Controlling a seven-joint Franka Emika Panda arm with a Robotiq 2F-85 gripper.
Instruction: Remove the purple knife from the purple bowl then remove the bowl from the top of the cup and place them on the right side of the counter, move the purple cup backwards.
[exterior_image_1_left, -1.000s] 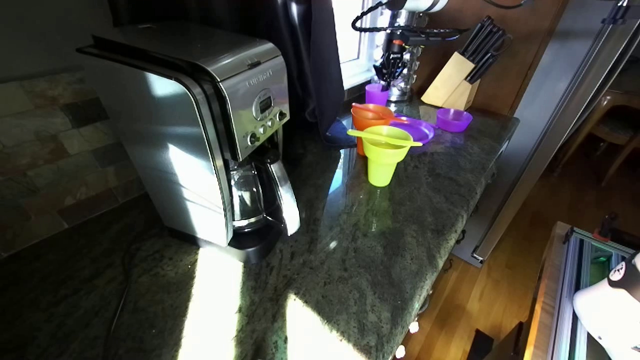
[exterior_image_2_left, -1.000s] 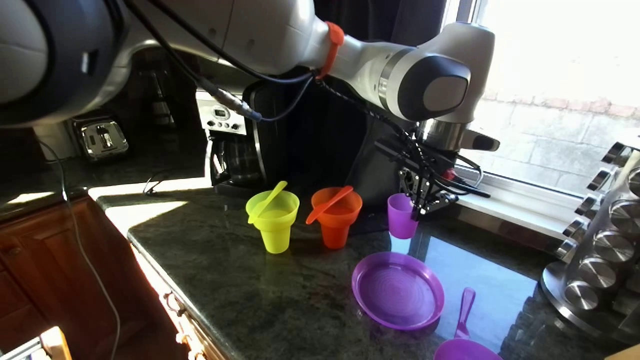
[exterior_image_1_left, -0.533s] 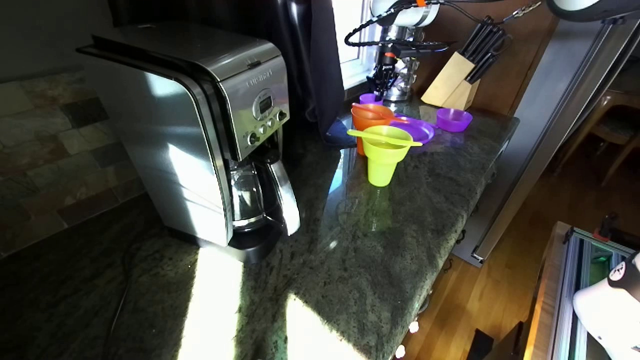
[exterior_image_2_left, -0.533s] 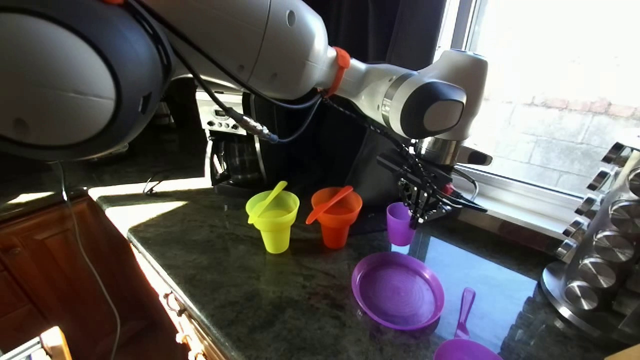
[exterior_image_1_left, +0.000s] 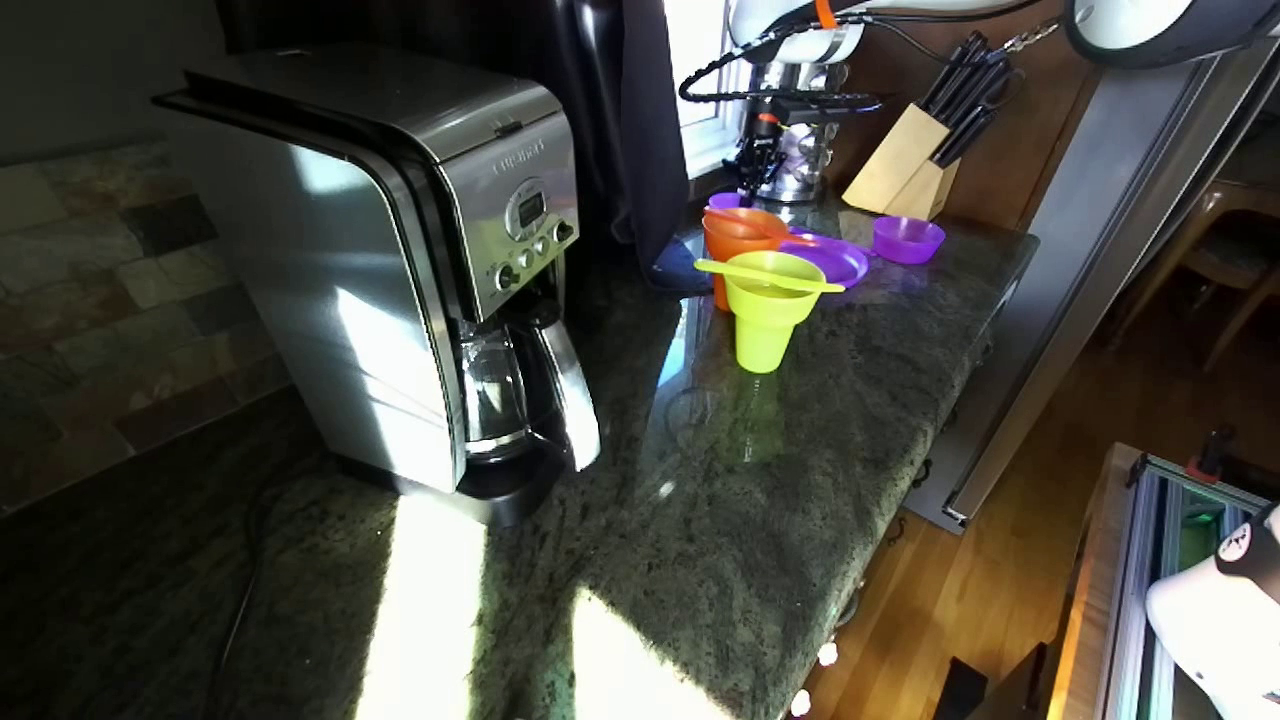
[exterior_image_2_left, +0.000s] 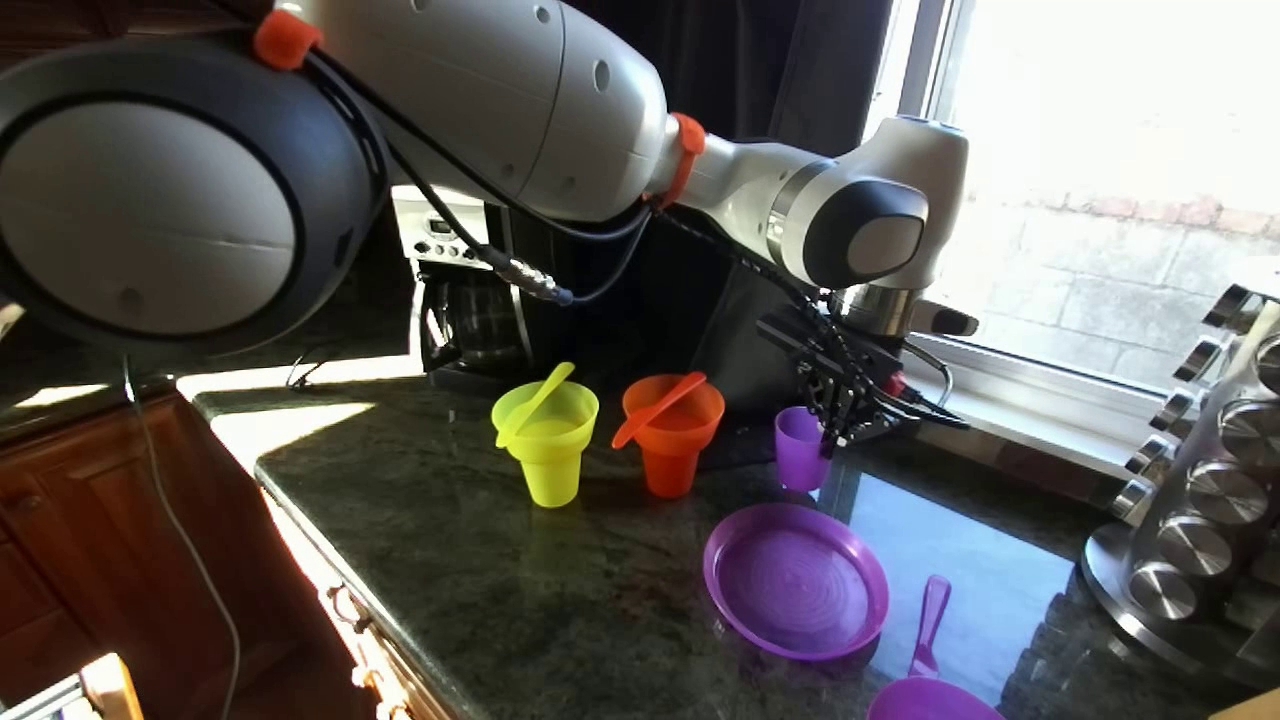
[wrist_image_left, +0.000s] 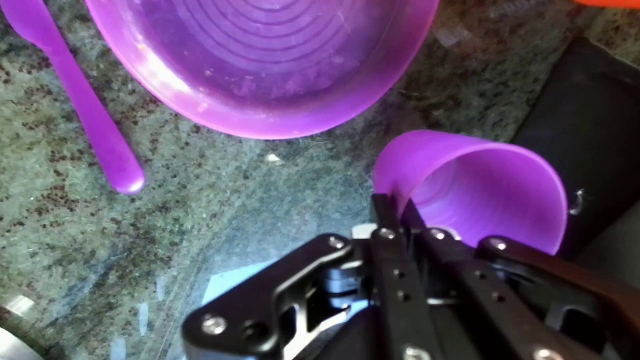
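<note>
Here, the Robotiq gripper (wrist_image_left: 396, 201) pinches the purple cup (wrist_image_left: 482, 187) by its wall, near the purple plate (wrist_image_left: 270, 55) lying on the dark stone counter (exterior_image_2_left: 560, 610).

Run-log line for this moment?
pincer: shut on purple cup | purple bowl: off cup | purple knife: beside purple plate

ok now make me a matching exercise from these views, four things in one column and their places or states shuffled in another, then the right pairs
Things
1 purple cup
2 purple plate
3 yellow utensil
4 knife block

Places and states
A resting across the rim of an open container
B with dark handles sticking out of it
C with the gripper closed on its wall
D lying flat on the counter

Pairs: 1-C, 2-D, 3-A, 4-B
</note>
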